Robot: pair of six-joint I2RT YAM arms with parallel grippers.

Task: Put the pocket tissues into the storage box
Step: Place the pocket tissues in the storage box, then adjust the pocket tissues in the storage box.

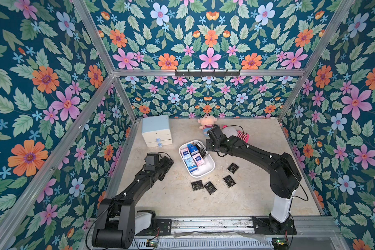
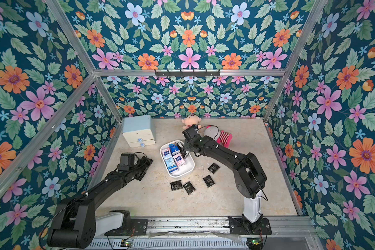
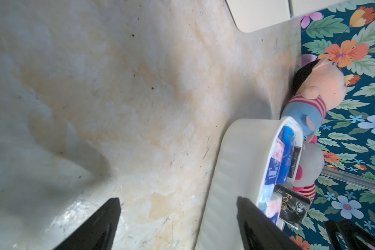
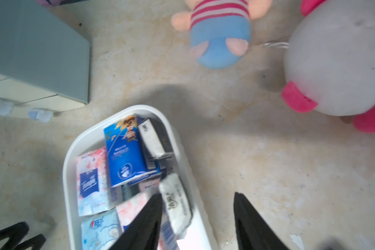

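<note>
**Hands.** My right gripper (image 4: pixel 197 194) hangs over the far right part of the storage box (image 1: pixel 201 172), fingers spread and pinching nothing. A black packet (image 4: pixel 175 205) stands on edge just inside the box's right wall. It is touching or just beside one finger; I cannot tell which. My left gripper (image 3: pixel 178 199) is also spread and empty, over the table (image 1: pixel 247 199) just left of the box and apart from it.

**Risks, as I judge them.**
- The packet on edge sits high against the rim. If my finger drags it as I lift, it may tip out onto the table.
- The coloured packets (image 1: pixel 189 161) crowd the box's left side and far end, so the black one has little room to fall flat.
- A finger catching the wall could shift the box, which looks light.

**Differences between views.**
- Both top views show four black pocket tissues (image 1: pixel 229 181) lying on the table, near and right of the box. Neither wrist view shows them.
- Only the right wrist view shows the gap between my right fingers. In the top views my wrist hides it.
- The left wrist view alone shows the box's outer left wall.
</note>
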